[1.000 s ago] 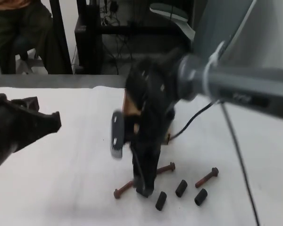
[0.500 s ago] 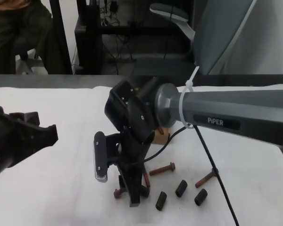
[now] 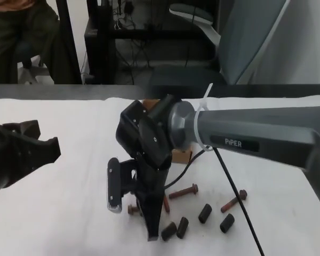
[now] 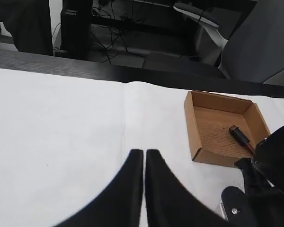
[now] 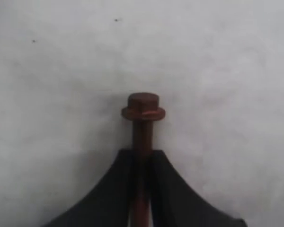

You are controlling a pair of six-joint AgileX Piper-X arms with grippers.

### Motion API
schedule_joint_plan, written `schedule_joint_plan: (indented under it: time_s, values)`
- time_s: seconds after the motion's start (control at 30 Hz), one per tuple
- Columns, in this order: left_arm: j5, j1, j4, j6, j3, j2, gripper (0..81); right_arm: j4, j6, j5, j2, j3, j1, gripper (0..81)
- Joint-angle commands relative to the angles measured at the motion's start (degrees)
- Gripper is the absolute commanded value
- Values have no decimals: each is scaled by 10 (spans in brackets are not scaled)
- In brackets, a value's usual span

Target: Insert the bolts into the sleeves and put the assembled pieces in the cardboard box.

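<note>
Fingers of the right gripper [image 5: 142, 158] clamped on a rusty bolt [image 5: 143, 111], head over the white cloth [image 5: 61, 71], loose bolts [image 3: 183, 191] and black sleeves [image 3: 205, 213] nearby, left gripper [image 4: 144, 153] pressed together on nothing, cardboard box [image 4: 194, 127] beyond, seemingly holding one assembled piece [image 4: 239, 135].

The right arm's grey tubular link [image 3: 266, 141] bears white lettering, a white zip tie [image 3: 199, 122] and a trailing black cable [image 3: 234, 194]; its black wrist housing [image 3: 149, 141] shows small screws. The left tool [image 4: 144, 153] has black tapered fingers [image 4: 123, 194].
</note>
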Motion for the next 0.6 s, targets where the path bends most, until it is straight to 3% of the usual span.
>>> schedule_joint_plan:
  time_s: [0.0, 0.17, 0.33, 0.47, 0.57]
  values:
    - [5, -1, -2, -6, -1, -6, 18, -9, 40, 42, -32, -16, -9, 0]
    - [39, -1, 15, -12, -1, -6, 18, -50, 105, 56, -116, -17, -39, 0]
    - [220, -1, 10, 72, -3, 16, 18, -47, 193, 55, -201, -17, -98, 0]
    - [282, -1, 16, 88, -12, 106, 10, 2, 229, 41, -255, -17, -124, 0]
    - [332, -13, 17, 100, -33, 192, 133, 39, 243, 41, -284, -15, -125, 0]
